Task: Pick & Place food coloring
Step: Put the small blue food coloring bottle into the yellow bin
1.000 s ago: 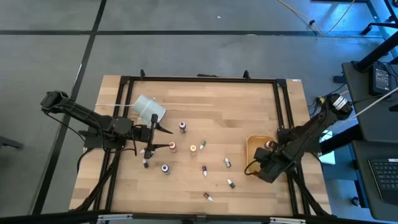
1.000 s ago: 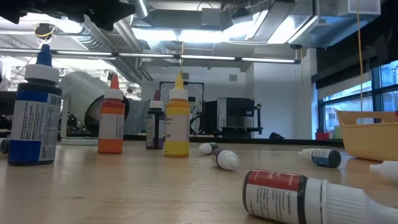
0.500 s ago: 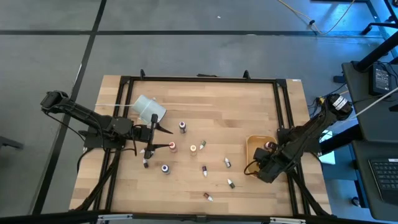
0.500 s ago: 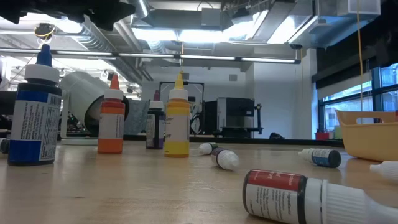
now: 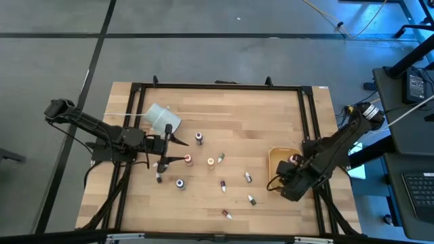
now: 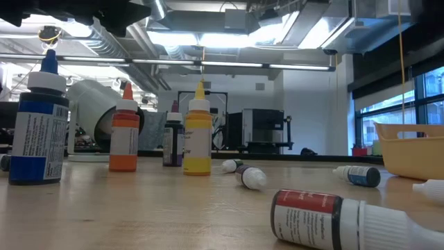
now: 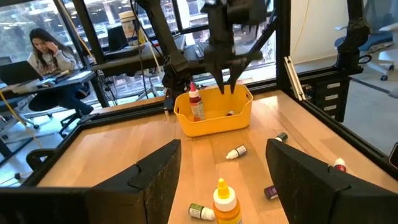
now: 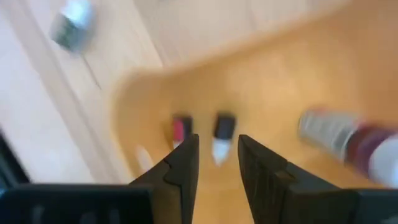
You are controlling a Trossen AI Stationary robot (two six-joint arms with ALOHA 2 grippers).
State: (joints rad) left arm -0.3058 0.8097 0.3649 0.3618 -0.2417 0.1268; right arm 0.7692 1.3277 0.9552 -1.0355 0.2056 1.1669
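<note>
Several small food coloring bottles stand or lie on the wooden table, among them an orange one [image 5: 187, 159], a yellow one [image 5: 211, 162] [image 7: 224, 200] and a blue one [image 5: 180, 183]. My right gripper [image 5: 287, 171] [image 8: 217, 152] hangs pointing down over the yellow tray [image 5: 274, 154] [image 7: 214, 121], its fingers slightly open with nothing between them. Below it, a red bottle [image 8: 181, 129], a dark one [image 8: 222, 132] and another red one [image 8: 348, 142] lie in the tray. My left gripper [image 5: 175, 150] [image 7: 222, 158] waits partly open at the table's left, pointing level toward the tray.
A white cup [image 5: 163, 118] lies on its side at the far left. More bottles lie scattered near the table's front [image 5: 226, 213] [image 6: 326, 217]. A black frame [image 5: 217, 86] runs round the table top. A person sits at a desk beyond the table [image 7: 43, 50].
My right gripper has risen a little above the tray. The bottles on the table have stayed where they were.
</note>
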